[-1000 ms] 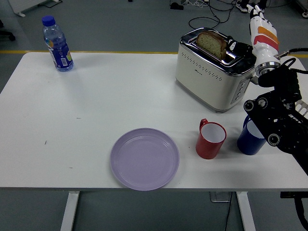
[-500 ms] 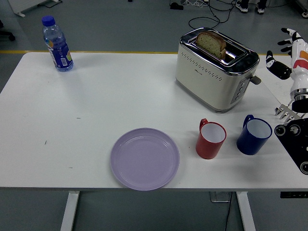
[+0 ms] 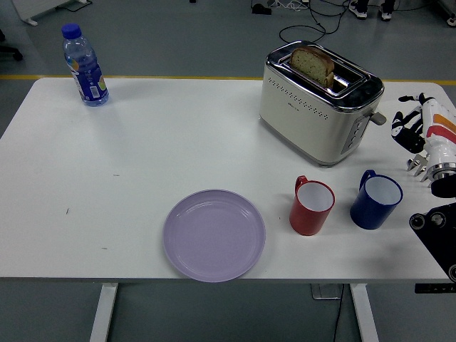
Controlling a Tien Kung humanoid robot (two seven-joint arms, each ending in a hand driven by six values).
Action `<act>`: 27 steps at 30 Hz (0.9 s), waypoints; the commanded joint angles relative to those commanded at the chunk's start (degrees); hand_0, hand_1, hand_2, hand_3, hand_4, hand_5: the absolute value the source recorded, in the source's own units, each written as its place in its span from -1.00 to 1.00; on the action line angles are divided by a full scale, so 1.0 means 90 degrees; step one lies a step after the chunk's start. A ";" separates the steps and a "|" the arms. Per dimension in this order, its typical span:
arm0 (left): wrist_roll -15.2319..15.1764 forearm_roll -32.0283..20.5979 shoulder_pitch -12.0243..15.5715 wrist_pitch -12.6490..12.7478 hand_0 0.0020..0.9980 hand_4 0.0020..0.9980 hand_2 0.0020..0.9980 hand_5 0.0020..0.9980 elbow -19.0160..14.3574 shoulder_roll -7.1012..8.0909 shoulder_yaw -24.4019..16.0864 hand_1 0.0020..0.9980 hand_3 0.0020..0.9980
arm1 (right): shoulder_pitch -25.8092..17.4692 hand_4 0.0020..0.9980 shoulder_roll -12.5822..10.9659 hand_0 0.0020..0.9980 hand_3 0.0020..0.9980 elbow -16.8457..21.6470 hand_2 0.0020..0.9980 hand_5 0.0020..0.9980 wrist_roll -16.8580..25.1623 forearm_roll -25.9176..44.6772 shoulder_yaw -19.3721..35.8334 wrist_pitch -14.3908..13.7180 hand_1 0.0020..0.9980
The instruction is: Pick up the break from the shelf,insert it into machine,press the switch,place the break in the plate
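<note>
- While I watch the head view, my right hand [image 3: 415,130] sits at the picture's right edge, just beside the toaster's lever end, apart from the toaster and holding nothing.
- Its dark fingers [image 3: 400,132] look loosely curled toward the toaster, relaxed rather than clenched, with nothing between them.
- I see the white forearm with its orange and red bands running from that hand toward the right edge, and black arm joints [image 3: 436,222] lower down by the table's near right corner.
- I get no sight of my left arm.
- I see the slice of bread [image 3: 312,64] standing upright in a slot of the toaster [image 3: 313,107], its upper part sticking out above the top.
- That cream and chrome toaster stands on the white table [image 3: 142,157] toward the far right, with its lever [image 3: 378,118] on the end facing my right hand.
- Nearer to me, a red mug [image 3: 312,206] and a blue mug [image 3: 375,201] stand upright side by side in front of the toaster, close together but not touching.
- I find the purple plate [image 3: 214,234] lying flat near the table's front edge, left of the red mug, with nothing on it.
- Far off at the table's back left corner stands a water bottle [image 3: 85,66] with a blue cap, well apart from everything else.
</note>
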 joint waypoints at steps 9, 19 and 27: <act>-0.0002 -0.0010 -0.0022 -0.0001 -0.15 0.18 0.26 1.00 0.0000 0.0000 0.0016 0.03 0.53 | 0.0073 -0.15 0.0094 -0.47 0.30 -0.0243 -0.33 -0.77 0.0016 -0.0009 -0.0191 0.0084 -0.49; 0.0001 -0.0017 -0.0038 -0.0003 -0.15 0.17 0.26 1.00 0.0000 0.0000 0.0029 0.03 0.53 | 0.0076 -0.16 0.0090 -0.47 0.30 -0.0278 -0.33 -0.78 0.0061 0.0025 -0.0255 0.0129 -0.50; 0.0000 -0.0027 -0.0040 -0.0001 -0.15 0.17 0.26 1.00 0.0000 0.0000 0.0043 0.03 0.53 | 0.0085 -0.16 0.0122 -0.48 0.29 -0.0349 -0.33 -0.80 0.0076 0.0045 -0.0330 0.0177 -0.50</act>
